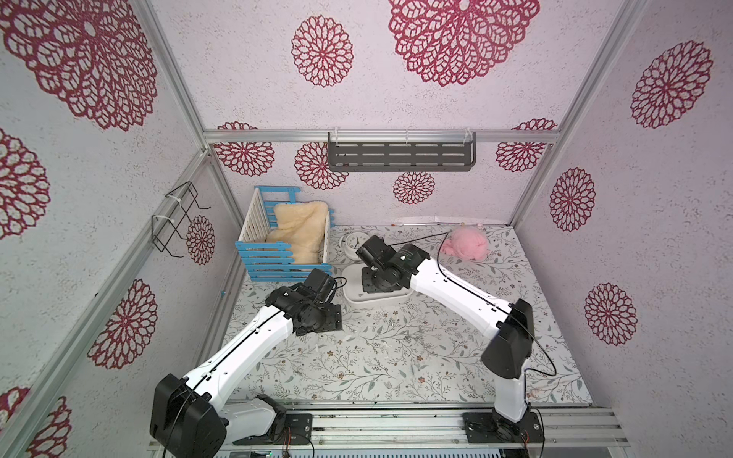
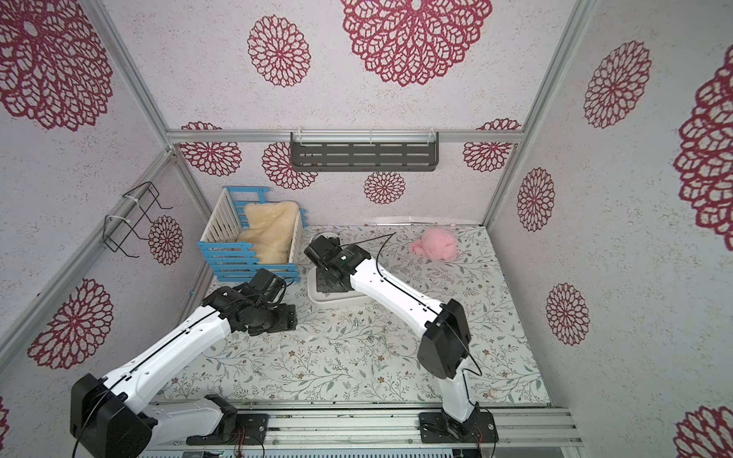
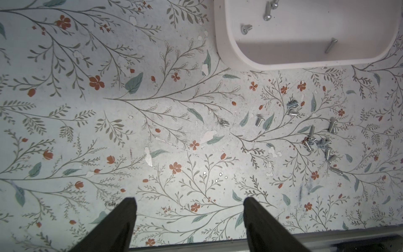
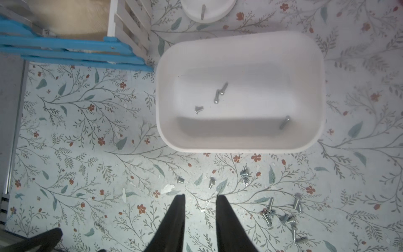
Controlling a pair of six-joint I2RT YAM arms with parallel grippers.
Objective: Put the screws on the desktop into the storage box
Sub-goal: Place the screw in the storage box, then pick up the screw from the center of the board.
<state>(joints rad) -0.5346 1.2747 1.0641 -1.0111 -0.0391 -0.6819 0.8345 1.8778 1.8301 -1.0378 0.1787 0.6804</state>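
Red-rosetted pale walls (image 1: 436,99) on three sides. Below them, pale-grey desktop (image 1: 396,368), printed with grey-green vines and small brown flowers.

Right arm (image 1: 456,293), white with black joints: based on the near rail (image 1: 396,426), upper link rising to a black elbow, forearm slanting away and leftward, wrist over the storage box (image 1: 351,285) in both top views. Small white mark on its wrist housing, possibly a logo, too small to read. Left arm (image 1: 246,349): based at the near left, elbow low by the rail, forearm stretched forward, wrist above the desktop just in front of the blue-and-white crate (image 1: 277,261) and near the box's left end.

Crate in the far left corner, cream fleece (image 1: 297,226) inside. White storage box standing on the desktop just right of the crate. Round white clock (image 1: 354,240) just behind the box, dial figures not legible.

Left gripper (image 3: 189,199) pointing down at bare desktop, fingers spread wide, nothing between them. Right gripper (image 4: 200,196) with fingers parted by a narrow gap, likewise holding nothing, tips seen against the desktop on the near side of the box.

Four screws (image 4: 218,96) lying inside the box: two touching near the middle, one beside them, one apart by the near wall. Other screws (image 4: 281,216) loose on the desktop just in front of the box, a few singly, most in a tangled cluster.
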